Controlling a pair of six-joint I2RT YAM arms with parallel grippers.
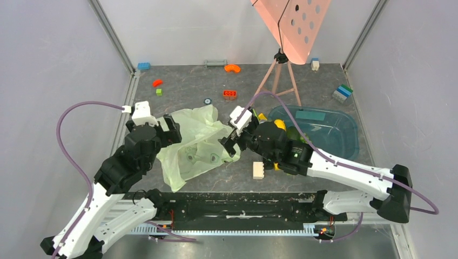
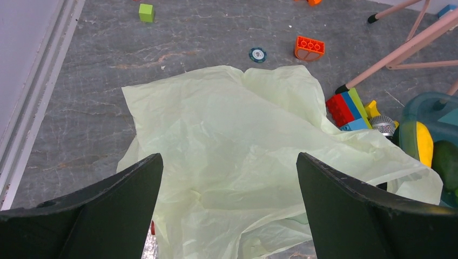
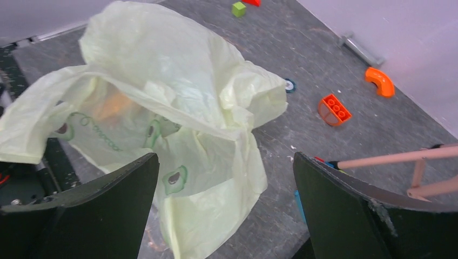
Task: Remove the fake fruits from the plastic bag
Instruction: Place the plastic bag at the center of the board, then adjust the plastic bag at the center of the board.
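Our left gripper fills the bottom of its own view, both black fingers spread wide and gripping nothing. The plastic bag lies spread below and ahead of it, and we cannot tell whether the fingertips touch the film. To this gripper's left, bare grey table runs open as far as the metal rail at the wall. Ahead, past the bag's far edge, a round disc, an orange brick and a green cube lie well apart. Ahead and to the right, a red, blue and green brick stack sits just beside the bag, near a foot of the pink tripod. Beyond it the teal tray holds a yellow fruit and a green fruit, both outside the bag.

Our right gripper is open just as wide and clamps nothing. The bag is bunched up ahead of it and to its left. Something orange shows through the film there, but we cannot tell what it is. To this gripper's right the table is mostly bare, with an orange curved piece near the back wall and tripod legs close by the right finger.

From above, we see the two grippers flank the bag, one at each side edge, and a cream brick lies just beside the right arm.
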